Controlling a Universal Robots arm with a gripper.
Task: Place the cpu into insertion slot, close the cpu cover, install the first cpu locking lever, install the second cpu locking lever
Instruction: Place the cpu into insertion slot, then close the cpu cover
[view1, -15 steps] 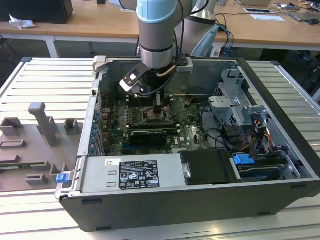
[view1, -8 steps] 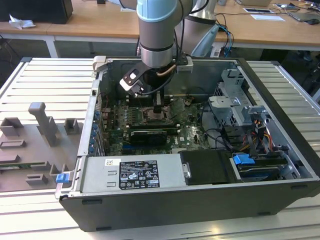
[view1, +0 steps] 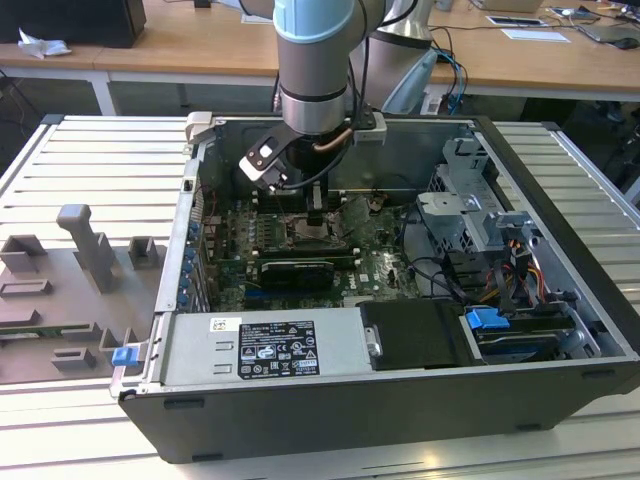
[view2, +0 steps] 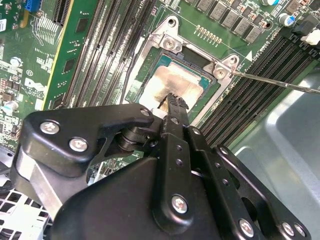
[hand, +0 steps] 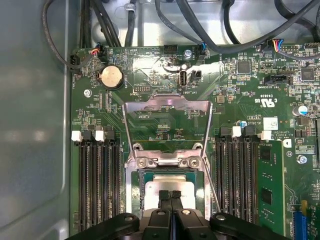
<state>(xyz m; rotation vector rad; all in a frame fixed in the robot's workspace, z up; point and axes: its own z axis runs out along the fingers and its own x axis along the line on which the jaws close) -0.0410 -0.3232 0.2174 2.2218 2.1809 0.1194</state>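
**Exterior view.** An open computer case lies on its side on a slatted desk. The Universal Robots arm reaches down into it from above. Its claw is low over the motherboard, just behind a black expansion card. The power supply fills the near corner of the case on the exterior view's left.

**Wrist views.** The cpu, with its dull silver top, lies flat in the insertion slot, whose metal rim frames it on all visible sides. The two fingers of the claw are pressed together with nothing between them. Their tips sit at the near part of the cpu's top face; whether they touch it cannot be told.

The cpu cover is swung open, away from the slot on its hinge side. Green board shows through its large square window.

A thin metal locking lever runs out from one corner of the slot, across the neighbouring memory slots. It is not latched down.

Banks of long black memory slots flank the socket on both sides. A coin cell battery sits on the board beyond the open cover.
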